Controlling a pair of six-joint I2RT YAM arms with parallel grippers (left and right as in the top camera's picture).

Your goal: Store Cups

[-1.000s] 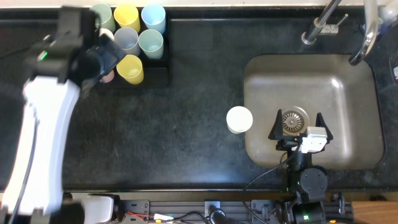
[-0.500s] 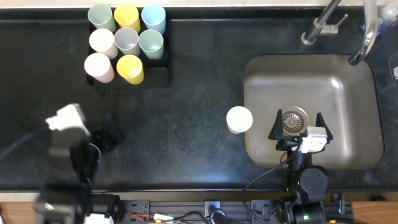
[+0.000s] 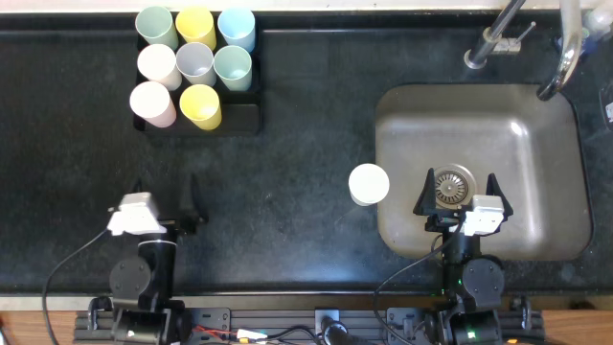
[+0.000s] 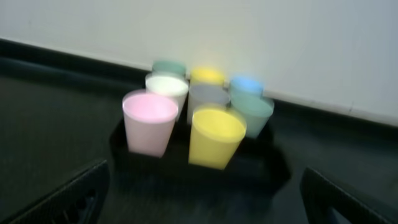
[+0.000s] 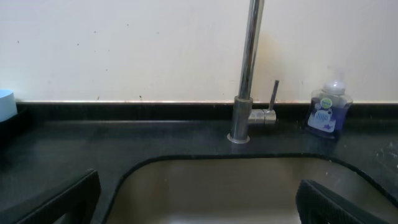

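Note:
A black tray (image 3: 245, 117) at the counter's back left holds several upright cups, with a pink cup (image 3: 151, 102) and a yellow cup (image 3: 200, 104) in its front row. The left wrist view faces the same pink cup (image 4: 149, 121), yellow cup (image 4: 215, 134) and tray (image 4: 267, 171) from a distance. One white cup (image 3: 369, 183) stands alone on the counter by the sink's left rim. My left gripper (image 3: 165, 196) rests open and empty near its base, well in front of the tray. My right gripper (image 3: 458, 189) is open and empty over the sink, right of the white cup.
The steel sink (image 3: 536, 144) fills the right side, with a faucet (image 5: 249, 74) and a soap bottle (image 5: 326, 115) behind it. A blue cup's edge (image 5: 5, 103) shows in the right wrist view. Dark counter (image 3: 297, 144) lies between tray and sink.
The left arm has pulled back from the tray to its base, leaving the pink cup standing in the tray's front left. The right arm has not moved.

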